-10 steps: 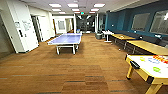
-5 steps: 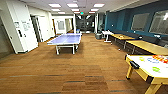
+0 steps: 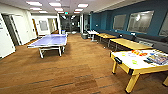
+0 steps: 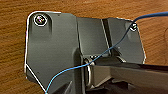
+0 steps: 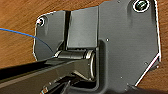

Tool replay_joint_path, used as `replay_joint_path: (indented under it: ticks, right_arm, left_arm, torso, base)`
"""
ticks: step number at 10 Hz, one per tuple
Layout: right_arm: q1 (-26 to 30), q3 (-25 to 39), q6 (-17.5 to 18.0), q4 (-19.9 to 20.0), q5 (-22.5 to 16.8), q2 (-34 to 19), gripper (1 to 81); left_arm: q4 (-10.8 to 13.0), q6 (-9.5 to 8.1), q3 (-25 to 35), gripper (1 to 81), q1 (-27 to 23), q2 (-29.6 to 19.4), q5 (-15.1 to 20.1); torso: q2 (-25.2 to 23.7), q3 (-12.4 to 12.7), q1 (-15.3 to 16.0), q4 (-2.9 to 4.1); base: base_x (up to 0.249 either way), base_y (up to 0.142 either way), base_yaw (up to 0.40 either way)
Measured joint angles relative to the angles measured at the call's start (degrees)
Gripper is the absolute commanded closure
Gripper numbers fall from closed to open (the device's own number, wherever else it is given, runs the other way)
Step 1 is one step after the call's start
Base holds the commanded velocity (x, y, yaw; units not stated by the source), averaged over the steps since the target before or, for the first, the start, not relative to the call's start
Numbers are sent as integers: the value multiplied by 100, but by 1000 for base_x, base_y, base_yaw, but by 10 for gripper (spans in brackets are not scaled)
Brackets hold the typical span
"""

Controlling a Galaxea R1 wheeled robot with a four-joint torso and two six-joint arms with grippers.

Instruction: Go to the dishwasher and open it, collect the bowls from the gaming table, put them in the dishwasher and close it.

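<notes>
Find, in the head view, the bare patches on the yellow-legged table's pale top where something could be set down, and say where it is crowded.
On the gaming table, the near-left stretch from the corner by the dark handle up to the colourful game boards looks mostly bare, as does the strip along the front edge. The far and right parts are crowded with boards and small bright pieces.

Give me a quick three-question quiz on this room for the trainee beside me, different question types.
1. True or false: the blue table-tennis table stands on the left side of the head view.
2. The gaming table on the right has legs of which colour? A) yellow B) black C) white
3. Fill in: the floor looks like ____ planks.

Key: 1 true; 2 A; 3 wood.
</notes>
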Motion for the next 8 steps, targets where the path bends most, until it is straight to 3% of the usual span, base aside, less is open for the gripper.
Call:
replay_joint_path:
  ticks: [8]
  right_arm:
    - [10, -2, -1, 0, -1, -2, 10]
  left_arm:
    - [0, 2, -1, 10, 27, -2, -9]
  torso:
    - [0, 0, 0, 0]
  base:
    - [0, 0, -394]
